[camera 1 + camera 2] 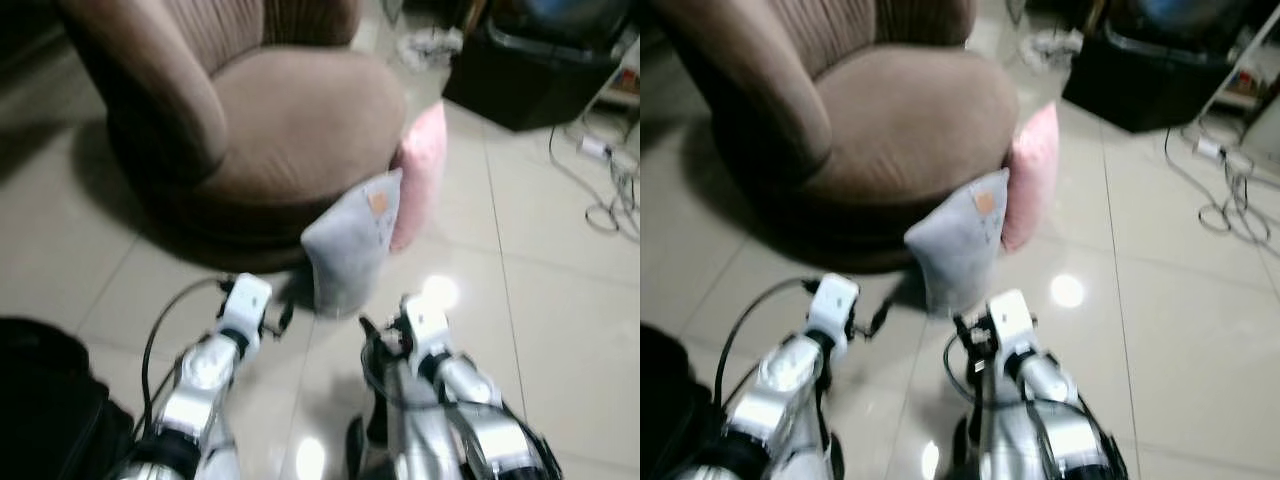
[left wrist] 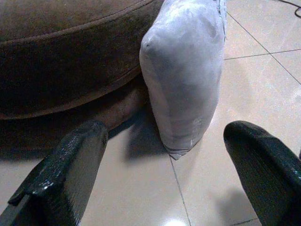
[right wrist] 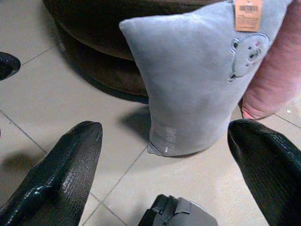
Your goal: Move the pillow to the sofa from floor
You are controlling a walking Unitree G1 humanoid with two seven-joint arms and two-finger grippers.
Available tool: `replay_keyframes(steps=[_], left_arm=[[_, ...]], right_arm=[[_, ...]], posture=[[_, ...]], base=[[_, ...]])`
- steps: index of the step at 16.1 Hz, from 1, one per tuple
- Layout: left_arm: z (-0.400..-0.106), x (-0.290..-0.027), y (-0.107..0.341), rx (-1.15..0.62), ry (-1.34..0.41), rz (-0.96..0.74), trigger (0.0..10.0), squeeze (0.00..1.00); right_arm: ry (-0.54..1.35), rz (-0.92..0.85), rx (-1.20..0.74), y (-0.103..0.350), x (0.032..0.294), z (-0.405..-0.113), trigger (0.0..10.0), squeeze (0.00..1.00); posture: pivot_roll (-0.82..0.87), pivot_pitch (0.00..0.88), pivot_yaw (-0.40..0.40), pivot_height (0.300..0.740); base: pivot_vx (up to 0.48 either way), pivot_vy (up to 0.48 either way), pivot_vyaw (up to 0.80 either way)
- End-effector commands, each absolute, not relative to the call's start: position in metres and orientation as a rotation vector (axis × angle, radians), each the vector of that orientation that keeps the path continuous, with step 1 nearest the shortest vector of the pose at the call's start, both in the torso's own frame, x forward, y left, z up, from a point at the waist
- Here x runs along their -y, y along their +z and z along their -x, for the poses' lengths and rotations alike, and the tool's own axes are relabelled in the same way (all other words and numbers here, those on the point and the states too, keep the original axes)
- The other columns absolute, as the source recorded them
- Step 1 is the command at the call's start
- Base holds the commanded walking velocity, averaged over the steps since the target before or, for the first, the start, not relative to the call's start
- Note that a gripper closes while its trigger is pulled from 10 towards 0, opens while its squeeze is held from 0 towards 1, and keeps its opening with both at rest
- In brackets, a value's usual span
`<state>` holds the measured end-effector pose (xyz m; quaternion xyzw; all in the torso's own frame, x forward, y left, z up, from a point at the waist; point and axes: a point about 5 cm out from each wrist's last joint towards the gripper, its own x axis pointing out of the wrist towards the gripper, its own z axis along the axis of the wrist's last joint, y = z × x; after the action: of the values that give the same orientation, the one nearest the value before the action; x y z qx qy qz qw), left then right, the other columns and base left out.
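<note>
A grey pillow (image 1: pixel 350 240) with an orange tag and a small bear patch stands upright on the tiled floor, leaning on the base of the brown round sofa (image 1: pixel 300 120). A pink pillow (image 1: pixel 420 170) stands just behind it, also against the sofa. Both my arms reach forward low over the floor, just short of the grey pillow. My left gripper (image 2: pixel 167 129) is open, with the grey pillow (image 2: pixel 188 70) ahead between its fingers, untouched. My right gripper (image 3: pixel 165 126) is open too, facing the pillow's (image 3: pixel 197 80) broad side a little way off.
A black bag (image 1: pixel 40 400) lies on the floor at my near left. A dark cabinet (image 1: pixel 530 80) stands at the far right, with cables (image 1: pixel 610 190) trailing on the tiles beside it. Bare tiled floor (image 1: pixel 560 300) stretches to the right of the pillows.
</note>
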<state>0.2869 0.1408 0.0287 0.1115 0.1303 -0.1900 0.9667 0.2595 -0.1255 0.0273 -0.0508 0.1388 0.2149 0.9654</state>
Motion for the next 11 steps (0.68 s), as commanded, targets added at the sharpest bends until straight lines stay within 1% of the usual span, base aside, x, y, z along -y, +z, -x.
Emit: replay_keyframes(steps=[1,5,11], left_arm=[[-0.2881,-0.1326,0.0304,-0.253,-0.408,-0.221,10.0,0.00],[-0.2900,-0.1350,0.0310,-0.258,-0.405,-0.235,10.0,0.00],[-0.2909,-0.1340,0.0319,-0.256,-0.416,-0.247,10.0,0.00]], right_arm=[[0.415,0.117,-0.281,0.0284,0.1337,-0.2609,10.0,0.00],[0.423,0.113,-0.275,0.0293,0.1316,-0.2614,10.0,0.00],[0.421,0.111,-0.276,0.0286,0.1298,-0.2608,10.0,0.00]], posture=[[-0.05,0.165,-0.118,0.487],[-0.04,0.154,-0.115,0.487],[-0.05,0.159,-0.107,0.487]], base=[[0.000,0.000,0.00],[0.000,0.000,0.00],[0.480,0.000,0.00]])
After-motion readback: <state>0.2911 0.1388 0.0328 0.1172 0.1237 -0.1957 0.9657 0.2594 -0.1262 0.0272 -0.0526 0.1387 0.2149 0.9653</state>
